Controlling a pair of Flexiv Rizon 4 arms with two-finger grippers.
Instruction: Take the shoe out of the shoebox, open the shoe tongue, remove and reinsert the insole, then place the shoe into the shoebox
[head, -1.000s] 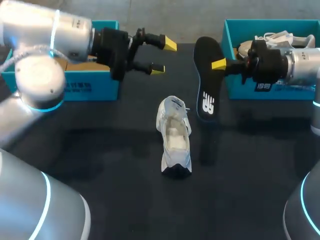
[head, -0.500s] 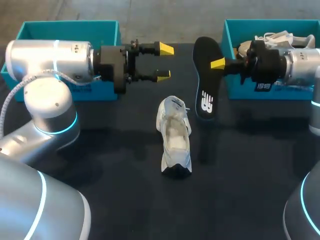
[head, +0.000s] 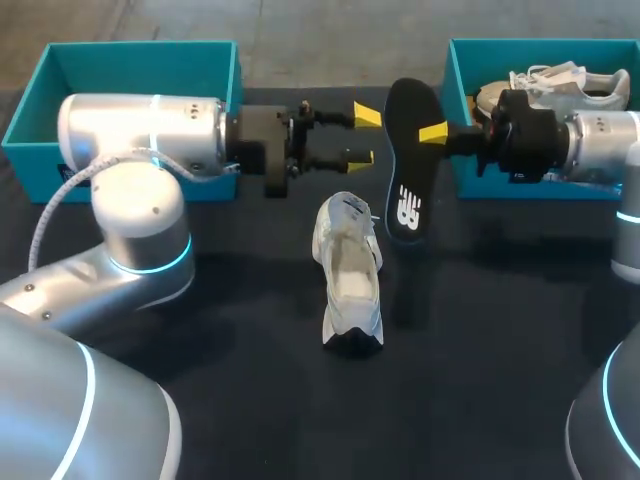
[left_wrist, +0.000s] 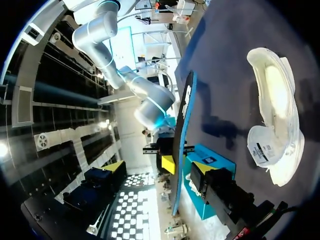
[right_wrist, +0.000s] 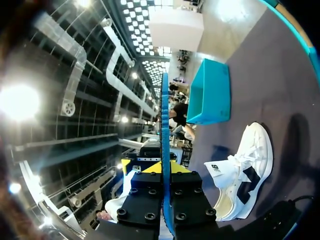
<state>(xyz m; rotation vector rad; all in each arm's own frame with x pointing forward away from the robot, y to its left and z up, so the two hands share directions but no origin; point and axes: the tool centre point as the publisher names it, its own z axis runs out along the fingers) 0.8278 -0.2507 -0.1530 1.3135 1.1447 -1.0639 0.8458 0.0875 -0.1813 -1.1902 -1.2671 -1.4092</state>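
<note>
White shoe (head: 350, 272) lies out on the dark table. Its black insole (head: 408, 165) hangs roughly flat in the air behind and to the right of it and is pinched in the right gripper (head: 432, 133). The left gripper (head: 362, 135) hangs behind the shoe on the insole's other side, fingers spread apart and holding nothing.

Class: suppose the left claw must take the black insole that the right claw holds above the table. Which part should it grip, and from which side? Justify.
Probably the free long edge of the black insole, opposite the right claw, coming in from the left arm's side. The sheet is thin and stands edge-on to the open left claw, so a finger fits each face.
</note>
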